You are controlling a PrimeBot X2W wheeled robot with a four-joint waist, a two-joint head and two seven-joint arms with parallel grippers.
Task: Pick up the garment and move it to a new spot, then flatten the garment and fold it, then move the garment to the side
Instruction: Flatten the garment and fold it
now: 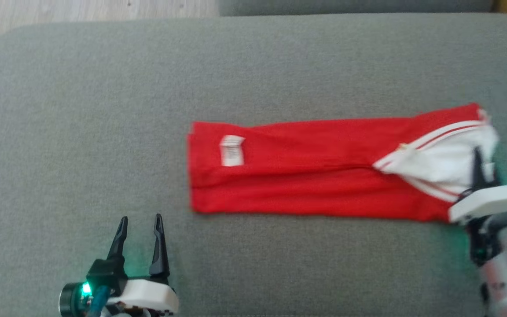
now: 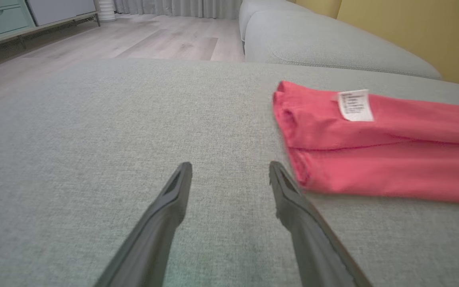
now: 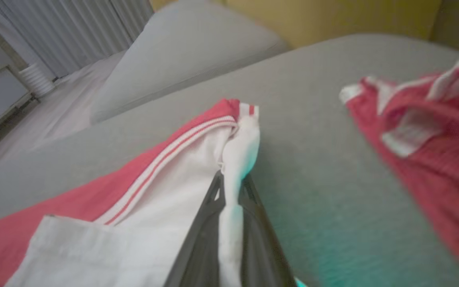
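Right pincer (image 3: 232,180) (low, tight) on garment (image 1: 306,171)

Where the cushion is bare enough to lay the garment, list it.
Widest: the cushion left of the garment, beyond the left tool. Also the band between garment and far cushion edge, and the near strip between the tools. Crowded: the right end, where the right tool pinches the garment beside a second red garment.
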